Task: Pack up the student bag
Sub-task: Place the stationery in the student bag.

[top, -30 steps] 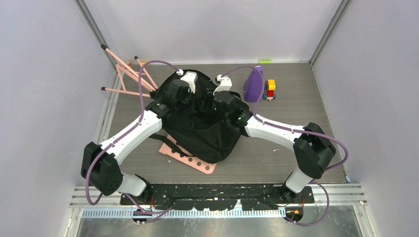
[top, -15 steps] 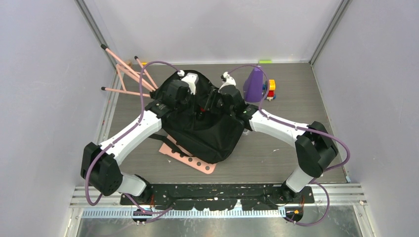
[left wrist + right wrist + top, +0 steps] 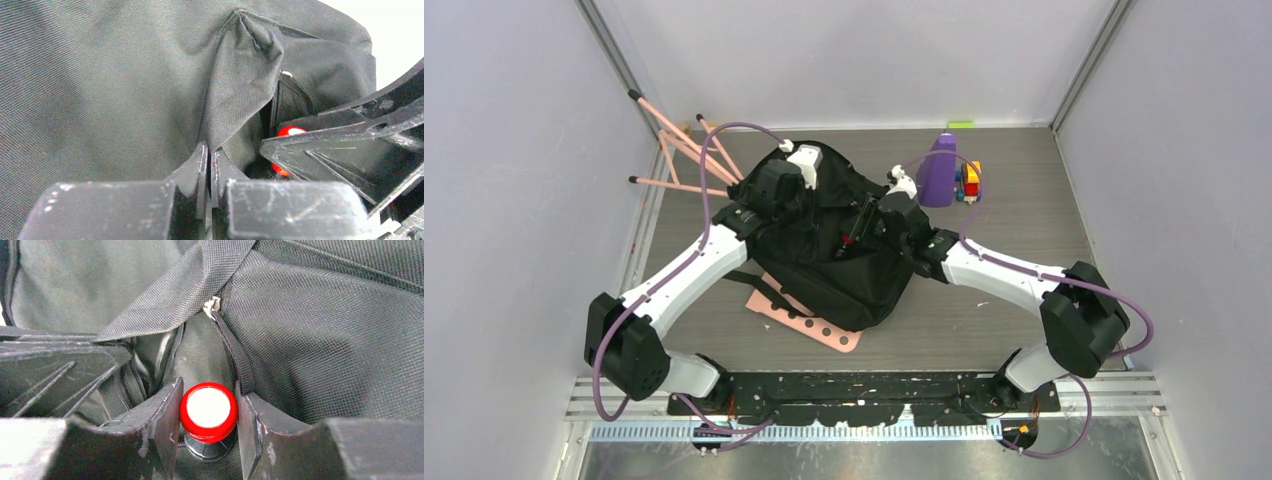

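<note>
the student bag point(image 3: 849, 285) lies mid-table, its near end resting on a pink perforated board point(image 3: 829, 331). in its open mouth we find a red-capped cylinder point(image 3: 208, 409), clamped between the fingers of the right gripper point(image 3: 207, 390). the left gripper point(image 3: 208, 162) is pinched narrow on a fold of the bag's fabric. a purple cone point(image 3: 937, 172) and toy blocks point(image 3: 970, 182) stand just beyond the right arm, and pink rods point(image 3: 679, 150) lie far left.

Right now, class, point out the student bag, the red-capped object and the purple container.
student bag point(image 3: 849, 285): top external view, on its lower front panel.
red-capped object point(image 3: 208, 408): right wrist view, on the cap's white centre.
purple container point(image 3: 938, 172): top external view, on its side.
</note>
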Controlling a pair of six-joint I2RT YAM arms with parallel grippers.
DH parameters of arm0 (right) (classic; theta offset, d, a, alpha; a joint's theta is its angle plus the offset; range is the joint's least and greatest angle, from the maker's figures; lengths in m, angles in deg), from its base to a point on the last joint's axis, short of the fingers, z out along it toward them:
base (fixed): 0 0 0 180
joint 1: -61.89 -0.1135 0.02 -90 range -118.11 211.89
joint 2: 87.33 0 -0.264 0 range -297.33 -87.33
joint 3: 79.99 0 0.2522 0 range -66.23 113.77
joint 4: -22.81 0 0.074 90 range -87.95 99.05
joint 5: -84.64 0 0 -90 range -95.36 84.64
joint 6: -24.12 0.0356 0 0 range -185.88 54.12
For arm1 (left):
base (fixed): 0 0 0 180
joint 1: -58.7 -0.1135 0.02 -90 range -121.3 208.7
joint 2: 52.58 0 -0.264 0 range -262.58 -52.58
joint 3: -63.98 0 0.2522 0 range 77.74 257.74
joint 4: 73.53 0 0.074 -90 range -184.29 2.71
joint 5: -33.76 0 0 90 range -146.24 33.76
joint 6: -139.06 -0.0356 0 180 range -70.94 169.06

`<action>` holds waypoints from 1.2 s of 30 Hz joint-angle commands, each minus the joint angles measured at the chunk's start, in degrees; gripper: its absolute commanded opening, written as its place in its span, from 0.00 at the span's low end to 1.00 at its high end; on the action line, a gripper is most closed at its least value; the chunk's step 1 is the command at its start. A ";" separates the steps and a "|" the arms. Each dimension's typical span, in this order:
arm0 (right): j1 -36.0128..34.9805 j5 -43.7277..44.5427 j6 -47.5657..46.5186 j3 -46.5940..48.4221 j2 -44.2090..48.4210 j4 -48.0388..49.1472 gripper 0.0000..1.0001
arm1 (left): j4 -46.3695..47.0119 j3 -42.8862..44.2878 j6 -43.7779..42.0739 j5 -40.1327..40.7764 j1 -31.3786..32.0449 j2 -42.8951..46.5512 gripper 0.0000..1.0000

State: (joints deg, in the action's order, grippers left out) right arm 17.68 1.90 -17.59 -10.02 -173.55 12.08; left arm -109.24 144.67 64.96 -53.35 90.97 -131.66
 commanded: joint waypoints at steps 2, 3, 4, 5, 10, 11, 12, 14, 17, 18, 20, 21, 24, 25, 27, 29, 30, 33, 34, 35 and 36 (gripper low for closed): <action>-0.89 7.83 2.82 -0.28 -0.76 7.86 0.01 | 2.18 2.94 -1.01 -2.30 -0.63 3.23 0.00; -0.88 8.90 2.85 0.16 -1.25 9.36 0.01 | 2.14 2.98 -0.92 -2.55 -0.63 3.27 0.00; -0.88 9.12 2.94 0.50 -1.59 10.11 0.01 | 2.03 3.08 -0.88 -2.62 -0.65 3.27 0.00; -0.88 9.05 2.86 1.59 -2.51 10.76 0.01 | 2.01 3.23 -0.80 -2.65 -0.63 3.21 0.00; -1.49 2.99 3.28 5.49 -8.59 9.55 0.01 | 2.64 3.47 -0.39 -5.09 -0.63 2.93 0.00; -1.72 1.91 3.38 6.55 -9.35 8.75 0.01 | 2.78 3.57 -0.35 -5.09 -0.63 2.89 0.00; -2.08 -0.40 3.52 6.81 -10.65 7.54 0.01 | 2.86 3.73 -0.40 -5.12 -0.63 2.82 0.00; -2.41 -5.05 2.96 7.82 -12.58 4.19 0.01 | 2.61 4.17 -0.50 -5.18 -0.71 2.71 0.00; -3.05 -10.42 -0.13 10.64 -14.02 -4.20 0.01 | 1.66 5.12 -0.92 -5.37 -0.96 2.47 0.00; -3.38 -10.89 -2.24 11.05 -14.03 -9.25 0.01 | 1.51 5.25 -1.12 -5.24 -1.10 2.57 0.00; -3.50 -11.28 -5.56 12.60 -13.80 -15.97 0.01 | 1.35 5.28 -1.32 -4.99 -1.45 2.73 0.00; -3.56 -11.08 -6.71 13.09 -13.67 -18.24 0.01 | 1.26 5.31 -1.38 -5.00 -1.69 2.75 0.00; -3.80 -9.54 -12.38 14.61 -12.60 -26.76 0.01 | 0.84 5.52 -1.36 -5.07 -2.32 2.62 0.00; -3.92 -9.18 -13.24 14.54 -12.23 -27.64 0.01 | 0.72 5.61 -1.20 -5.16 -2.52 2.49 0.00; -4.02 -10.88 -15.61 14.26 -12.26 -28.94 0.01 | 0.48 5.85 -0.82 -5.62 -2.92 2.26 0.00; -4.03 -12.63 -17.65 15.37 -12.96 -31.45 0.01 | -0.21 6.37 -0.62 -6.73 -3.21 1.99 0.00; -4.08 -12.85 -18.57 16.29 -13.12 -33.18 0.01 | -0.62 6.75 -0.61 -7.19 -3.39 1.83 0.00; -4.22 -10.88 -18.59 17.15 -11.20 -34.82 0.07 | -2.12 7.63 -0.61 -8.85 -3.73 1.47 0.00; -4.22 -10.39 -18.55 17.39 -10.48 -34.83 0.19 | -2.75 7.85 -0.61 -9.59 -3.90 1.40 0.00; -4.22 -9.63 -18.51 17.55 -8.91 -34.73 0.26 | -3.27 7.98 -0.61 -10.34 -4.03 1.19 0.00; -4.22 -9.28 -18.50 18.11 -8.15 -34.66 0.41 | -3.86 8.21 -0.61 -11.00 -4.18 0.98 0.00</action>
State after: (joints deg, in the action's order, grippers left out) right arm 14.73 -6.51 -31.78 8.03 -185.31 -8.31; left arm -114.77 148.17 64.87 -62.15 88.39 -131.42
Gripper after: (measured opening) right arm 0.460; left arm 0.020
